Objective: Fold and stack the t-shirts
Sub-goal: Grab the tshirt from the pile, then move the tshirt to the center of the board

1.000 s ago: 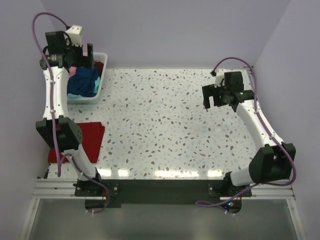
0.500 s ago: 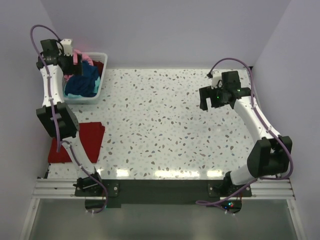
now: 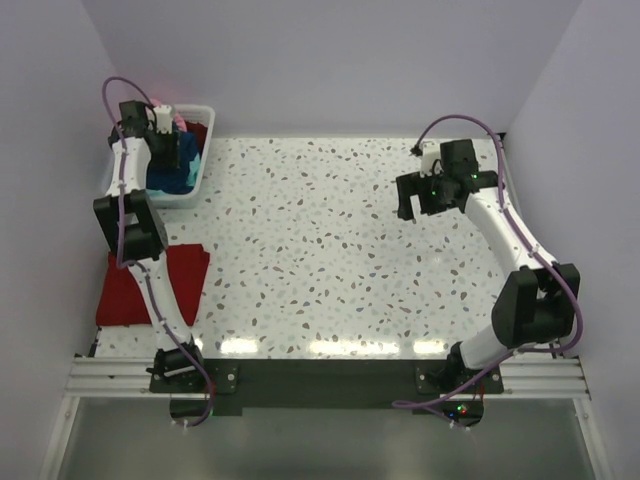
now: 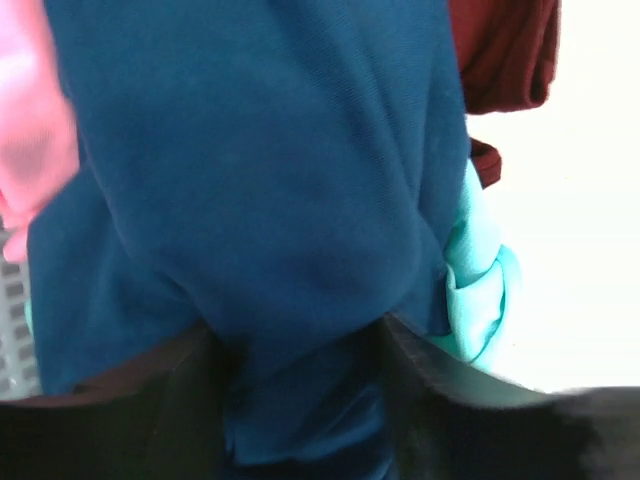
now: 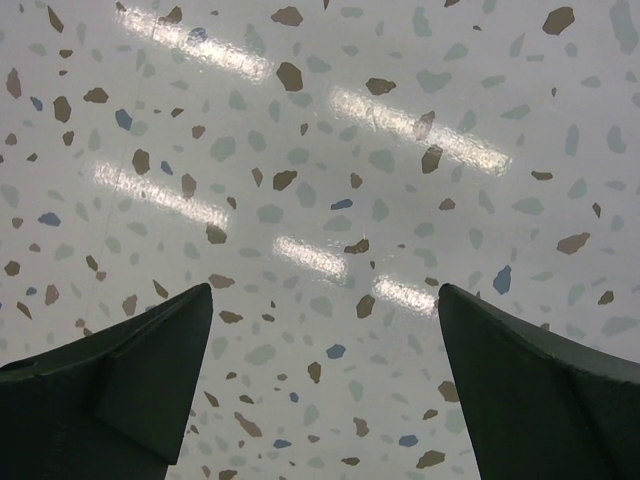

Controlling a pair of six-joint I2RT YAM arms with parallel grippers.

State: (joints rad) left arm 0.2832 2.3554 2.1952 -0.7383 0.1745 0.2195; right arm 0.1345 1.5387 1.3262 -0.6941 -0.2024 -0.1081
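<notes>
A navy shirt [image 4: 260, 170] is being fetched from the basket [image 3: 192, 196] at 10 o'clock. Cloth is bunched inside the left claw [image 4: 295, 345], though a firm pinch cannot be told. The right claw [image 5: 325, 300] is held spread at 2 o'clock. Lifting the shirt out and laying it flat is judged to be called for next.

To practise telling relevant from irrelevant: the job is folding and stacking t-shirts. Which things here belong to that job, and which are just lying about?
Part of the job: navy t-shirt; pink t-shirt; teal t-shirt; dark red t-shirt bunched with them; second dark red t-shirt lying flat.
Just lying about: white basket, which only holds the bunched ones; speckled table.
</notes>
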